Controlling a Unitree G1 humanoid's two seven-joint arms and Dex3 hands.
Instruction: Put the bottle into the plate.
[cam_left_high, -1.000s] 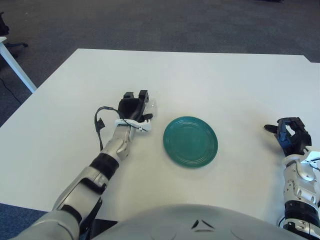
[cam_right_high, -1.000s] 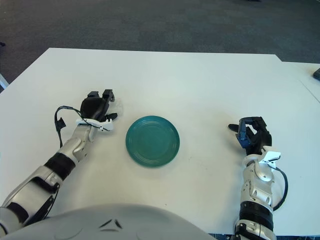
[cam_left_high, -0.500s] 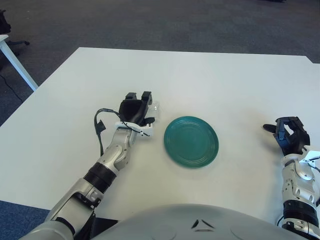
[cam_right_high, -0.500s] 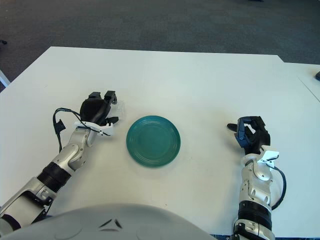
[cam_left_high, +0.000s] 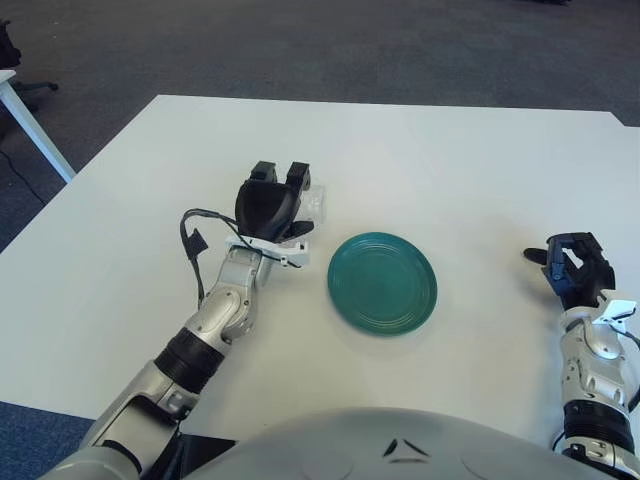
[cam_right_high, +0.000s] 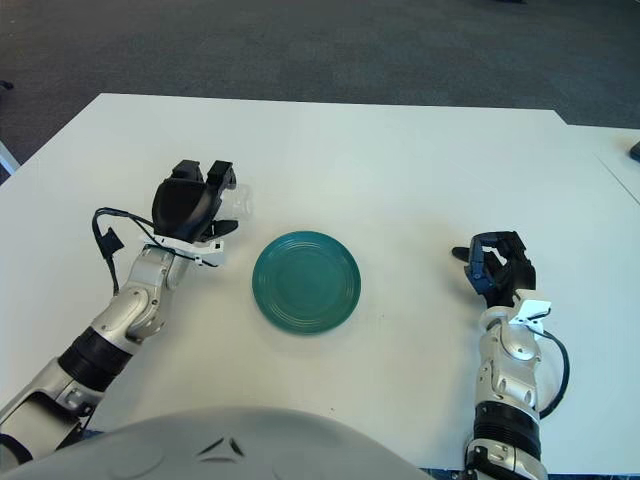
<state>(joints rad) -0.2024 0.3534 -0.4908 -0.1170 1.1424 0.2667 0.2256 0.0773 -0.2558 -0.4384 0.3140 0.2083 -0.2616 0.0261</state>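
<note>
Bottle (cam_left_high: 314, 203) in left hand (cam_left_high: 272, 208), beside plate (cam_left_high: 381, 283)

Inventory, items counted:
- Table (cam_left_high: 420, 150), white: 1.
- Plate (cam_left_high: 382, 283), green, round: 1.
- Bottle (cam_left_high: 314, 204), clear, mostly hidden within the left hand: 1.
- Robot hands: 2, namely left hand (cam_left_high: 272, 207) and right hand (cam_left_high: 574, 272).
- Second table (cam_left_high: 25, 120), white, at the left edge: 1, partly seen.

both eyes sat on the robot's head, side by side, and looked forward and down over its chest at the white tabletop (cam_left_high: 450, 150). both took in the plate (cam_left_high: 382, 283), both arms and the dark floor beyond; the right eye saw everything shifted leftward.
</note>
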